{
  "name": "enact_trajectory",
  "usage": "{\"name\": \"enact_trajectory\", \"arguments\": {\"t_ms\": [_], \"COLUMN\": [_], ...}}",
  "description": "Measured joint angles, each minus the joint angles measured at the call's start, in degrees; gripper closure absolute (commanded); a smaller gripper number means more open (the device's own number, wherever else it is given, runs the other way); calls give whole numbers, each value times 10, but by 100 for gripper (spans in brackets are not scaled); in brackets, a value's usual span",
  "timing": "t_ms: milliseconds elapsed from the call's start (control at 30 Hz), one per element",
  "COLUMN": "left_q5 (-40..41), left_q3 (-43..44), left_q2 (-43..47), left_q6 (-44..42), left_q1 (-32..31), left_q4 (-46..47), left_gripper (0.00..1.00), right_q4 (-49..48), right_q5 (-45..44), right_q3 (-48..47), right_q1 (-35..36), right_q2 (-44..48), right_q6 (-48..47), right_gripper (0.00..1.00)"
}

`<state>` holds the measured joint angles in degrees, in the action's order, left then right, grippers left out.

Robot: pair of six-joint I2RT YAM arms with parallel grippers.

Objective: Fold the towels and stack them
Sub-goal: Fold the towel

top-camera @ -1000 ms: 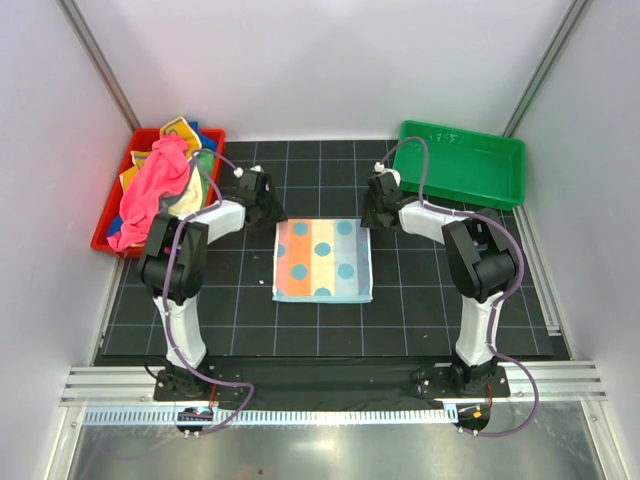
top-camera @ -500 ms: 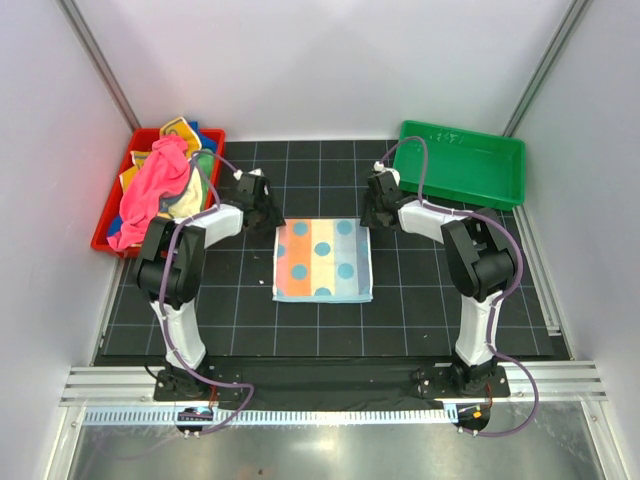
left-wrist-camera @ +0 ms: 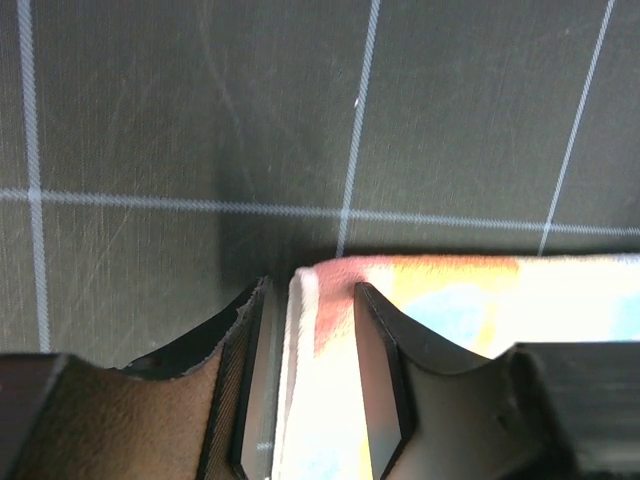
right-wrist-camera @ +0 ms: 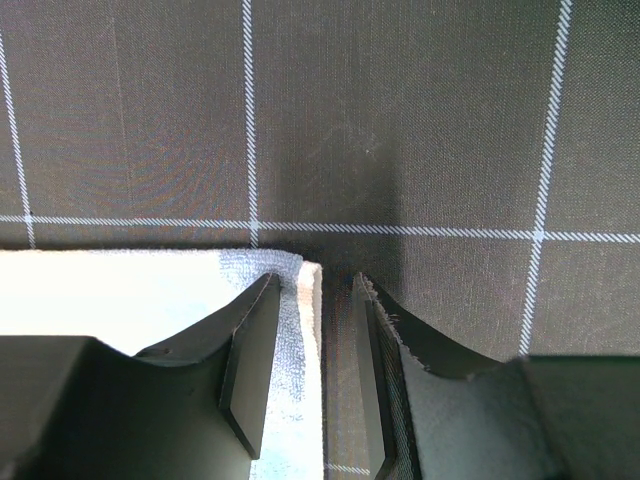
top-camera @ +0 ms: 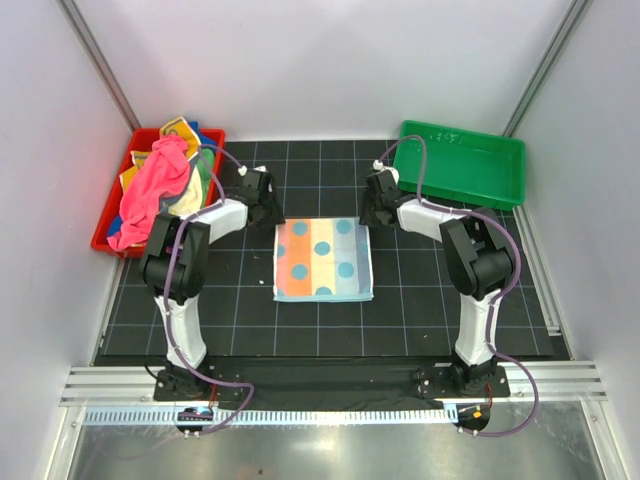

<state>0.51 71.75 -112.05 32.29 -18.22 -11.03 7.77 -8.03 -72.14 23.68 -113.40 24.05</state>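
The pastel patchwork towel [top-camera: 323, 260] with blue dots lies flat as a folded rectangle in the middle of the black grid mat. My left gripper [top-camera: 270, 212] is at its far left corner, low over the mat. In the left wrist view my gripper [left-wrist-camera: 312, 290] is open, its jaws either side of the towel's corner [left-wrist-camera: 470, 300]. My right gripper [top-camera: 368, 214] is at the far right corner. In the right wrist view it [right-wrist-camera: 315, 285] is open, its jaws straddling the towel's right edge [right-wrist-camera: 120, 290]. A pink-red towel [top-camera: 150, 190] tops a heap with an orange-yellow one [top-camera: 178, 128].
The heap of towels fills the red tray [top-camera: 103, 238] at the far left. A green tray [top-camera: 460, 165] stands at the far right with nothing showing in it. White walls close in the mat on three sides.
Almost nothing: my left gripper has shifted slightly at the towel's far left corner. The towel and the right gripper have stayed put.
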Motion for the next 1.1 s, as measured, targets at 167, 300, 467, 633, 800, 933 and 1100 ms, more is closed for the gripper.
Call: {"name": "enact_trajectory", "arguments": {"t_ms": [167,300,467,633,800,933,1100], "left_q5": [19,32,41,43,42,43,46], "left_q3": [23,24,24,24,24,23,0], "left_q2": [-17,-18,-19,-19,-20,-19,-7], "left_q6": [-4,-10,-12,-12,-10,-6,3], "left_q1": [-9,-12,-12,-12,-13,-13,-13], "left_q4": [-6,-7,-11,-12,-12,-6,31], "left_gripper": [63,68,79,91,100,100,100], "right_q4": [0,-1,-4,-5,-6,-8,-15], "right_q5": [0,0,3,9,17,18,18], "right_q3": [-6,-8,-11,-16,-17,-17,-16], "right_q1": [0,1,2,2,2,2,2], "right_q2": [-5,-7,-11,-15,-17,-17,-16], "right_q6": [0,-1,-2,-2,-2,-2,-2], "right_gripper": [60,63,70,81,89,92,92]}}
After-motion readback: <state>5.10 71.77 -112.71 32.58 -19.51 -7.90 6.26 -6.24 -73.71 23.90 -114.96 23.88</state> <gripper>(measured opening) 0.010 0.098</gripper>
